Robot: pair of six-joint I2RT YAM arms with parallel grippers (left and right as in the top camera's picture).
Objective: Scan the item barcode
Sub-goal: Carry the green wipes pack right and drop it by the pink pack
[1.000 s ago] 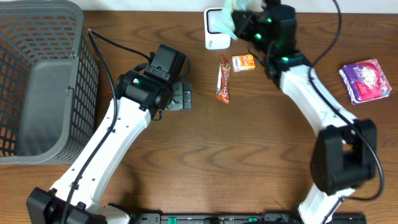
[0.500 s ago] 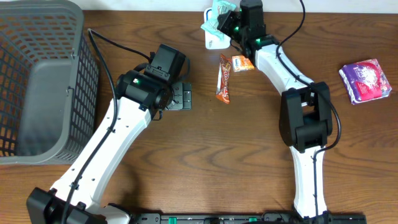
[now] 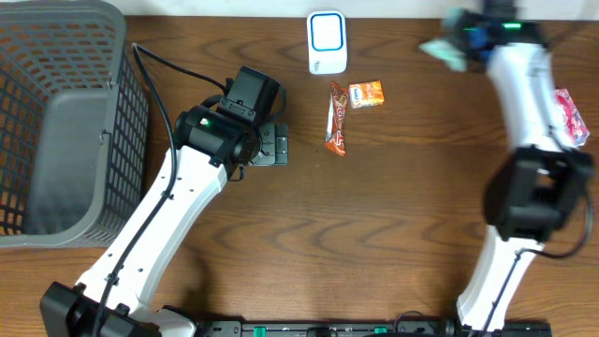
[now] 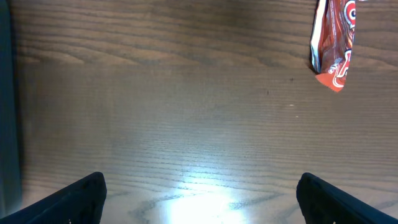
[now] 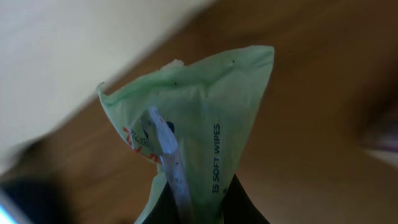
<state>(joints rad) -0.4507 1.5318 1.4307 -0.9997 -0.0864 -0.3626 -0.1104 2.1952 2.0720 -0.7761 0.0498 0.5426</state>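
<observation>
1. The right gripper [image 3: 471, 37] sits at about one o'clock on the table [image 3: 393, 234], near the far edge. Its jaws are pinched narrow on a pale green pack of wipes [image 3: 444, 51].
2. In the right wrist view the pack of wipes [image 5: 208, 118] fills the middle of the frame. It stands up from between the dark fingers [image 5: 244, 208] of the right gripper [image 5: 199, 208], which hold it by one end. "15 SOFT WIPES" is printed along its side. The background is blurred.
3. The white scanner [image 3: 328, 42], with a blue ring on its face, lies at twelve o'clock at the far edge. It is well apart from the pack, at the pack's nine o'clock.
4. A red candy bar [image 3: 337, 117] lies just toward six o'clock from the scanner. A small orange packet [image 3: 366, 94] lies just beside the bar's upper end, at its three o'clock.
5. The left gripper [image 3: 271, 145] hangs over bare wood near the centre, at the candy bar's nine o'clock. Its jaws are spread wide and hold nothing.
6. In the left wrist view the two fingertips [image 4: 81, 199] of the left gripper [image 4: 200, 186] sit at the lower corners with bare wood between them. The end of the candy bar [image 4: 333, 43] shows at two o'clock.
7. A grey basket [image 3: 56, 122] fills the nine to ten o'clock side of the table.
8. A purple pack [image 3: 573, 117] at three o'clock is partly hidden behind the right arm.
</observation>
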